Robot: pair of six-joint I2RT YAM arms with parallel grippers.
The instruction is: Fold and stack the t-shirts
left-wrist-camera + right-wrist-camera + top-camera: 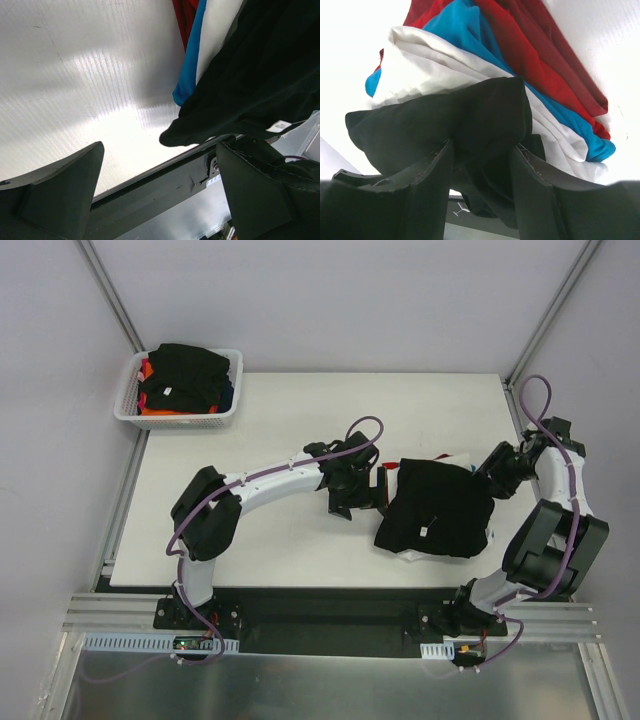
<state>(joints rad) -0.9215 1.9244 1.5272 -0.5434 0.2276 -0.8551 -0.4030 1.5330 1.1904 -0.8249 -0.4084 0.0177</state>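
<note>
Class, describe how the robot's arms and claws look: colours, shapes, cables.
The left arm and right arm have white links with chunky black joints. A purple cable loops along each. The left claw and right claw each have two broad, matte black, wedge-shaped fingers.

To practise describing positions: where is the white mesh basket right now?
In the top view, the basket sits at the table's far left corner, beyond the left arm, heaped with black and orange clothes.

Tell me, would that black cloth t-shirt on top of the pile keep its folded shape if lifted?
Probably not: the black cloth t-shirt bunches softly in the right gripper, so it would likely sag and unfold. Pushed, it may drag the white cloth t-shirt beneath it along.
</note>
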